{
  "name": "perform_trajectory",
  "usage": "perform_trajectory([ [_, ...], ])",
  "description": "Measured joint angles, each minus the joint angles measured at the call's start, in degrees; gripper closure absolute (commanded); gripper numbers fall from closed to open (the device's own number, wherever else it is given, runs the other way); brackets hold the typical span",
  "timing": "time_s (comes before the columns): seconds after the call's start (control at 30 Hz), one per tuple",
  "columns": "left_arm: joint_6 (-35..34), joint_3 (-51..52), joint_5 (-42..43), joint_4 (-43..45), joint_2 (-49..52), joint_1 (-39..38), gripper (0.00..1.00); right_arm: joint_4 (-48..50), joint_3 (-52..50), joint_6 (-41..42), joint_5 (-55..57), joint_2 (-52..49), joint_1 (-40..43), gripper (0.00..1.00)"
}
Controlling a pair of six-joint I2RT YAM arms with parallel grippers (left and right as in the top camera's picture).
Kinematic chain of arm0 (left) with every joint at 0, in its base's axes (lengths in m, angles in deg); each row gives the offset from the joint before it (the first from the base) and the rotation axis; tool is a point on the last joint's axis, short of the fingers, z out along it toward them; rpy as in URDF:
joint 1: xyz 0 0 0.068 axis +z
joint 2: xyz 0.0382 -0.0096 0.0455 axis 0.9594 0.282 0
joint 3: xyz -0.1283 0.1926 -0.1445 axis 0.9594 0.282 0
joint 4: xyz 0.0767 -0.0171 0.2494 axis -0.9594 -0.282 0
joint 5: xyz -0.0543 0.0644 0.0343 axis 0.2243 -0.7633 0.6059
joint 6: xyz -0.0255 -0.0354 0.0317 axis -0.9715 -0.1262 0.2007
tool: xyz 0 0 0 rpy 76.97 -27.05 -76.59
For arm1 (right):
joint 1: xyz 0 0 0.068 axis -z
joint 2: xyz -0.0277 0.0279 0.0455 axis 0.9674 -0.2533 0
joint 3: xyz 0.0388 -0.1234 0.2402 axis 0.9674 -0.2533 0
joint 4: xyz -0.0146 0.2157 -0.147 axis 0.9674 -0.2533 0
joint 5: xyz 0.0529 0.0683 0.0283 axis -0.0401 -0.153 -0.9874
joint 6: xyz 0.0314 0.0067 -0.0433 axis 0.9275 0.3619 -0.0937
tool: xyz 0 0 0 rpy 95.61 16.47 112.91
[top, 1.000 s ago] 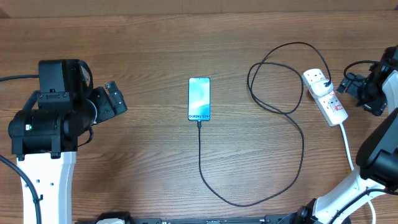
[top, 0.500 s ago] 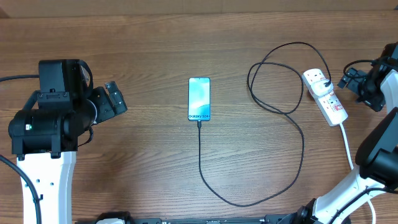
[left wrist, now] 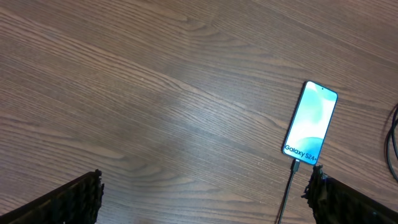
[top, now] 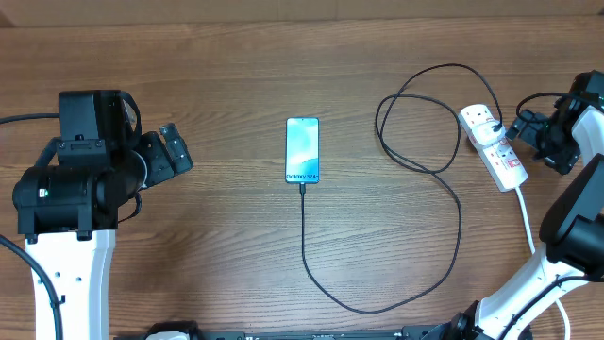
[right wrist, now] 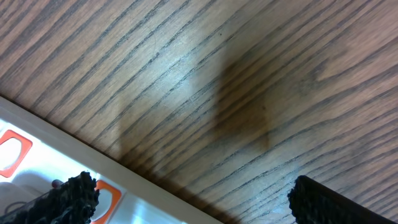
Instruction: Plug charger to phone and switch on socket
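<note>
The left gripper [top: 176, 149] hangs with its jaws spread wide and nothing between them, out at the table's [top: 226, 255] 9 o'clock side. In the left wrist view the same gripper [left wrist: 205, 202] frames bare wood, with the phone [left wrist: 311, 119] up toward 2 o'clock.

Seen from overhead, the phone [top: 302, 149] lies flat near the table's middle, long edges running 12 to 6, well apart from both arms, with open wood on every side. The charger [top: 303, 227] has its tip at the phone's 6 o'clock edge. Its cable drops toward 6, sweeps round toward 3, loops, and ends at a white plug [top: 497, 126] in the socket [top: 493, 146].

The socket lies at the table's 3 o'clock side, slanted, its white cord [top: 524, 227] trailing toward 6. The right gripper [top: 527, 128], jaws also wide and empty, is just beside the socket's 3 o'clock edge; contact cannot be judged. In the right wrist view its fingers [right wrist: 323, 202] straddle wood, the socket's edge [right wrist: 43, 140] at 8 o'clock.
</note>
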Motion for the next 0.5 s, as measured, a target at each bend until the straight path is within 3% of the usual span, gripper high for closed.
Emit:
perform_trajectory([
  [0.5,0.0,0.0,0.0,0.0,0.0,0.0,0.0,-1.0,0.0,0.0,0.0,0.0,0.0,0.0],
])
